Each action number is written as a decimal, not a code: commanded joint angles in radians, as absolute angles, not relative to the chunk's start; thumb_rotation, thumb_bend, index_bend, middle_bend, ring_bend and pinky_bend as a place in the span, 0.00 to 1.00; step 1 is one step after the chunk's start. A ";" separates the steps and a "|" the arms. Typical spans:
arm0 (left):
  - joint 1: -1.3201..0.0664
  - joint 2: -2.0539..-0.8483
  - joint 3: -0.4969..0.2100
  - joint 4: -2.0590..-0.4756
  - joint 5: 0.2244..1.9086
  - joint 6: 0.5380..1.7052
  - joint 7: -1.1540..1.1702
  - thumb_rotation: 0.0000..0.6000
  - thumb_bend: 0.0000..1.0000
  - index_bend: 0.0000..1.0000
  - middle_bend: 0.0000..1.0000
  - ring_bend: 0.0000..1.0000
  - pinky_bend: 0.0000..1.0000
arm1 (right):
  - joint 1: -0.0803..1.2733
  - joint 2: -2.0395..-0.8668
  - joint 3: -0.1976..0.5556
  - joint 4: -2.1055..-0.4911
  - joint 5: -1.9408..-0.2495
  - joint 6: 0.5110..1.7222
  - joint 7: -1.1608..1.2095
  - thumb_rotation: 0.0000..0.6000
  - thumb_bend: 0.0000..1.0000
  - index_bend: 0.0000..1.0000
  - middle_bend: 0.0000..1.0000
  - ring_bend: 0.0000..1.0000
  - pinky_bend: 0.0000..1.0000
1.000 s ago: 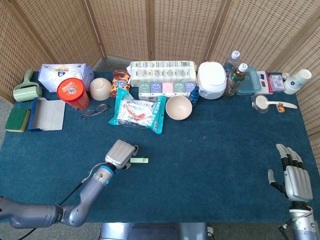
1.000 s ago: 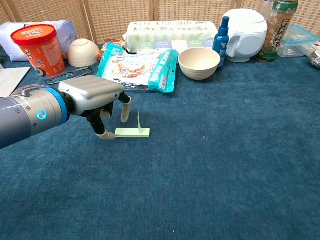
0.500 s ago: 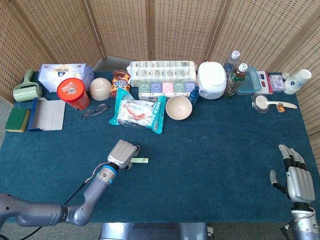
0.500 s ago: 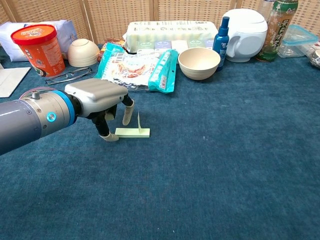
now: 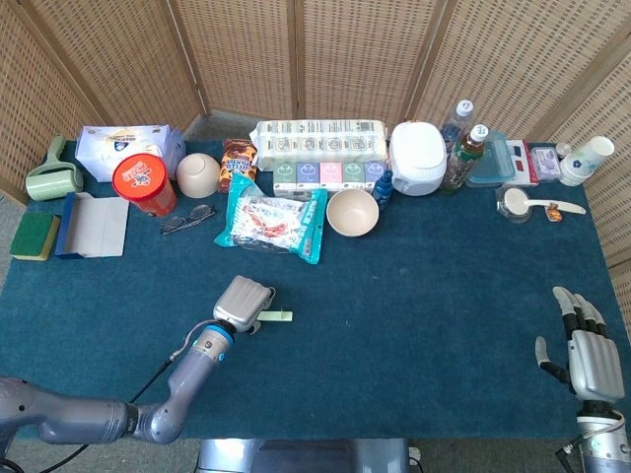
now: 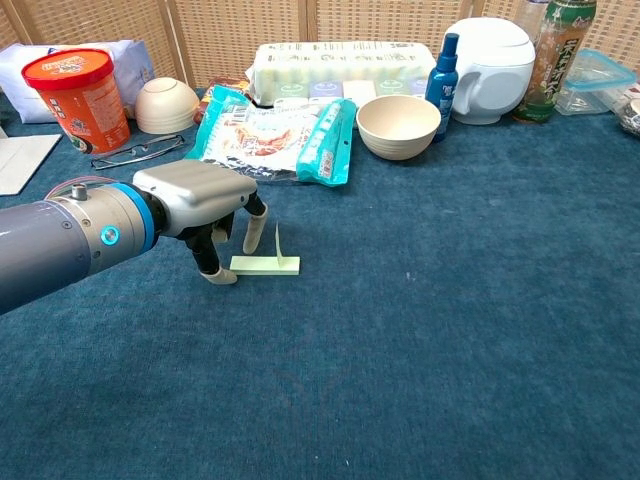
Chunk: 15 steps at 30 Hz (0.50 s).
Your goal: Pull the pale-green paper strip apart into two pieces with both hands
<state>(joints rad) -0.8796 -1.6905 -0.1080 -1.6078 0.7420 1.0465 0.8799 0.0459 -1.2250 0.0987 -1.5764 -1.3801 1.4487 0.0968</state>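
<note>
The left hand (image 6: 205, 205) sits in the left middle of the chest view, fingers curled down at the left end of the pale-green paper strip (image 6: 266, 264), which lies flat on the blue desk (image 6: 450, 300). I cannot tell if it grips the strip. The right hand (image 5: 586, 355) is low right in the head view, fingers spread, holding nothing

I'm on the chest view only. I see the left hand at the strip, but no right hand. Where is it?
Observer: The right hand is at the table's near right corner, far from the strip.
Operator: Is it holding anything?
Observer: No. Its fingers are spread and empty.
Operator: From above, how much of the strip does the left hand cover?
Observer: The left hand hides only the strip's left end. The rest sticks out to the right, free for the right hand.
</note>
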 commanded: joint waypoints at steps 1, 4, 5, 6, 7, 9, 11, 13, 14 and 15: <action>-0.886 -1.692 -0.107 -1.606 0.732 1.046 0.887 1.00 0.20 0.49 1.00 0.99 1.00 | 0.045 -1.225 0.099 -1.575 -1.379 1.450 0.097 1.00 0.51 0.00 0.11 0.01 0.08; -0.890 -1.694 -0.108 -1.607 0.724 1.048 0.888 1.00 0.20 0.49 1.00 0.99 1.00 | 0.043 -1.227 0.099 -1.573 -1.379 1.451 0.098 1.00 0.51 0.00 0.11 0.01 0.08; -0.892 -1.695 -0.108 -1.608 0.722 1.049 0.889 1.00 0.20 0.49 1.00 0.99 1.00 | 0.042 -1.227 0.099 -1.572 -1.379 1.452 0.098 1.00 0.51 0.00 0.11 0.01 0.08; -0.893 -1.695 -0.107 -1.608 0.720 1.049 0.890 1.00 0.20 0.49 1.00 0.99 1.00 | 0.042 -1.228 0.099 -1.571 -1.379 1.452 0.098 1.00 0.51 0.00 0.11 0.01 0.08; -0.895 -1.695 -0.107 -1.609 0.718 1.050 0.891 1.00 0.20 0.49 1.00 0.99 1.00 | 0.041 -1.229 0.098 -1.570 -1.378 1.452 0.099 1.00 0.51 0.00 0.11 0.01 0.08; -0.898 -1.695 -0.108 -1.611 0.715 1.051 0.891 1.00 0.20 0.49 1.00 0.99 1.00 | 0.040 -1.230 0.098 -1.569 -1.379 1.453 0.102 1.00 0.51 0.00 0.11 0.01 0.08; -0.900 -1.695 -0.110 -1.613 0.713 1.054 0.889 1.00 0.20 0.49 1.00 0.99 1.00 | 0.039 -1.232 0.096 -1.566 -1.379 1.451 0.103 1.00 0.51 0.00 0.11 0.01 0.08; -0.902 -1.694 -0.110 -1.616 0.711 1.056 0.889 1.00 0.20 0.49 1.00 0.99 1.00 | 0.038 -1.232 0.095 -1.564 -1.379 1.450 0.106 1.00 0.51 0.00 0.11 0.01 0.08; -0.904 -1.693 -0.110 -1.619 0.707 1.056 0.890 1.00 0.20 0.49 1.00 0.99 1.00 | 0.038 -1.232 0.095 -1.563 -1.380 1.451 0.108 1.00 0.51 0.00 0.11 0.01 0.08; -0.907 -1.693 -0.111 -1.620 0.699 1.056 0.893 1.00 0.20 0.49 1.00 0.99 1.00 | 0.037 -1.231 0.098 -1.561 -1.380 1.453 0.110 1.00 0.51 0.00 0.11 0.01 0.08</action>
